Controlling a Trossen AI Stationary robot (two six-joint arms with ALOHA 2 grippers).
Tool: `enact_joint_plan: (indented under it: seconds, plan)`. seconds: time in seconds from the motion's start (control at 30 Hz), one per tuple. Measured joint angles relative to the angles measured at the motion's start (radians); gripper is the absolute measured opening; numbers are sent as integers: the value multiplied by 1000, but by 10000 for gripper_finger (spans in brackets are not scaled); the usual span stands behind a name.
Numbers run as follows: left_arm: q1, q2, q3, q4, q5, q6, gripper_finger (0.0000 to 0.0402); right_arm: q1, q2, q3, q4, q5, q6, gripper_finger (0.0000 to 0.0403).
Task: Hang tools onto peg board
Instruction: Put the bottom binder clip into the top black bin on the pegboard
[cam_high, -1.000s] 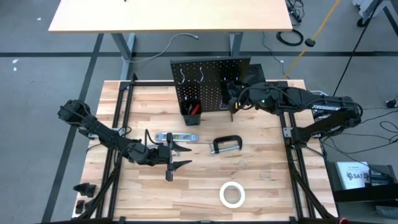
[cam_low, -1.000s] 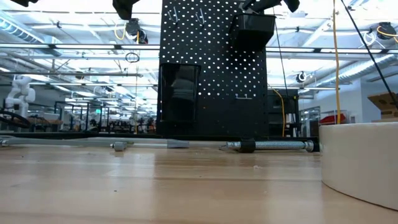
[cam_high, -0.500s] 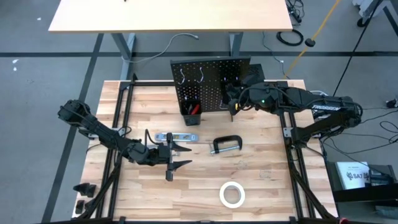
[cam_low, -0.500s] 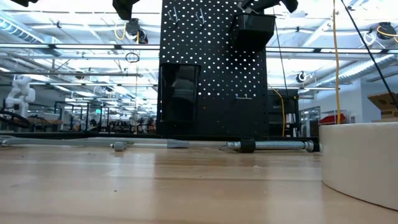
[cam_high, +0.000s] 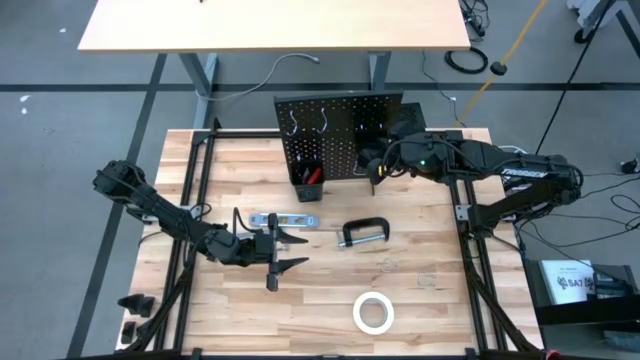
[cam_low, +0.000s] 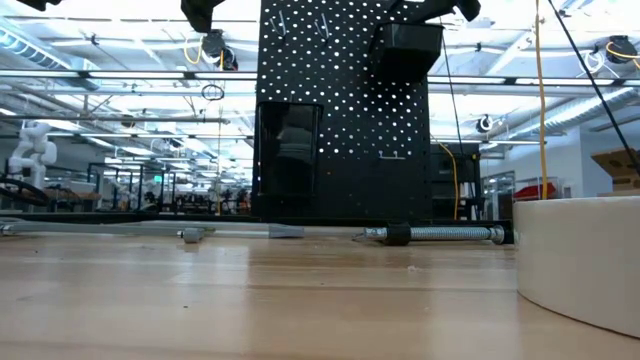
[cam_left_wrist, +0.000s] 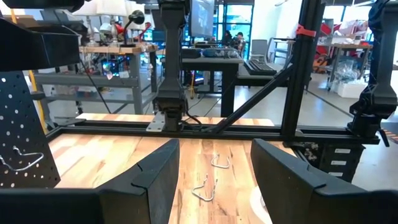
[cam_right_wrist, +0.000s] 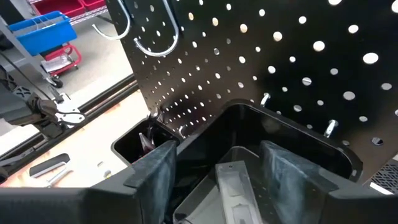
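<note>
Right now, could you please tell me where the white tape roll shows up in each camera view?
High view: the white tape roll lies flat on the table's near edge, right of centre.
Low view: it fills the right edge, close to the camera.
Left wrist view: only a white sliver at the bottom, possibly the roll; cannot tell.
Right wrist view: not in it.
Shared landmark: the peg board.

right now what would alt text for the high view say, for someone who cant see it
Overhead view of a wooden table: the right gripper is at the upright black peg board, the left gripper open beside a silver level, with a C-clamp and tape roll unhung.
</note>
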Motion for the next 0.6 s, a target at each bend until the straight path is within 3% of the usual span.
enact_joint_plan:
  seconds: [0.17,0.33,0.6]
  plan:
    - [0,0,0,-2,3,0,203,3,0,0,0,-12,2,229]
    - [0,0,0,-15,3,0,203,13,0,0,-1,-103,19,225]
    - [0,0,0,-15,3,0,203,101,0,0,26,-129,17,225]
